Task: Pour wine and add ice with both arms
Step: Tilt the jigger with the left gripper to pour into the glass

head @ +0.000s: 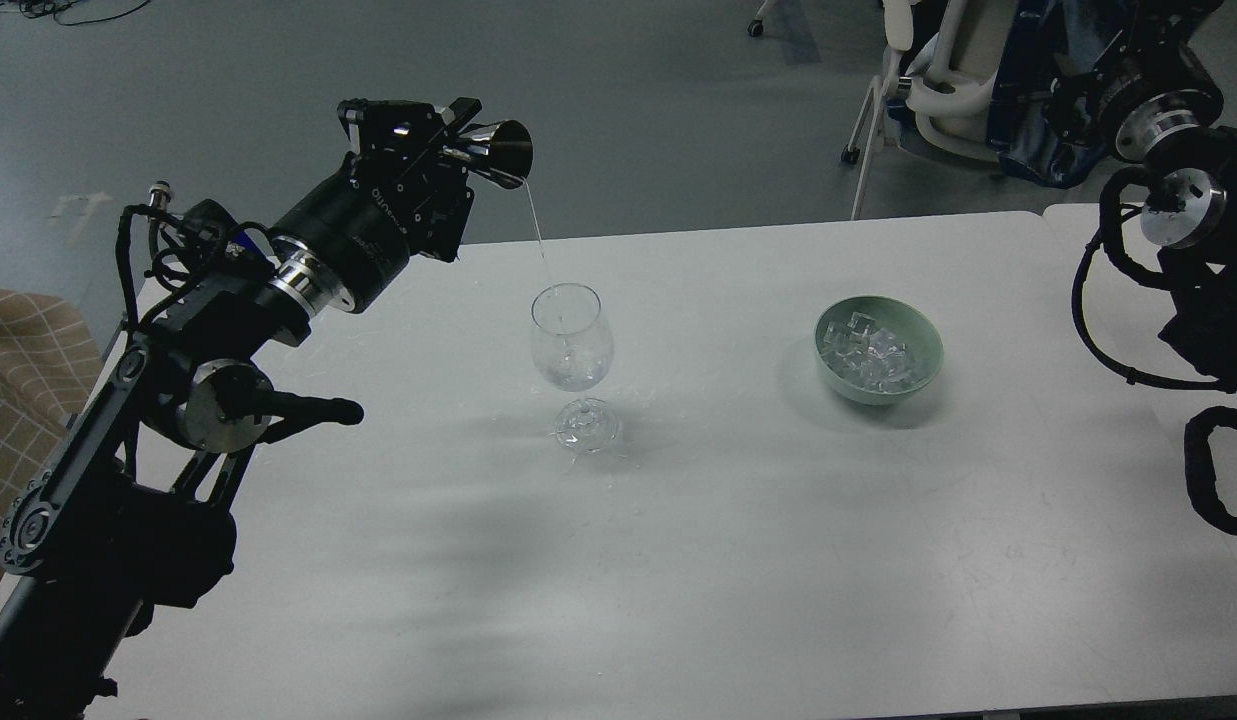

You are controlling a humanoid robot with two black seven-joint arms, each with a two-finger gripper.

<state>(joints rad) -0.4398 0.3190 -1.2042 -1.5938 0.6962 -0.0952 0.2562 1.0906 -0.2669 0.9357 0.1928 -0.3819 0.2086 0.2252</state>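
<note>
My left gripper (pixel 456 140) is shut on a small shiny metal cup (pixel 500 152), tipped on its side up and to the left of the wine glass. A thin stream of colourless wine (pixel 536 235) falls from the cup's lip towards the rim of the clear stemmed wine glass (pixel 572 340), which stands upright on the white table (pixel 678 560). A little liquid lies in the glass bowl. A heap of clear ice cubes (pixel 871 356) fills a pale green bowl (pixel 926 345) to the right. My right arm (pixel 1178 260) is folded at the right edge; its gripper is partly in view.
Small drops lie on the table around the glass foot (pixel 586 427). A second white table (pixel 1088 240) adjoins at the right. A wheeled chair (pixel 938 90) stands on the floor beyond the far edge. A checked fabric seat (pixel 18 380) is at the left edge.
</note>
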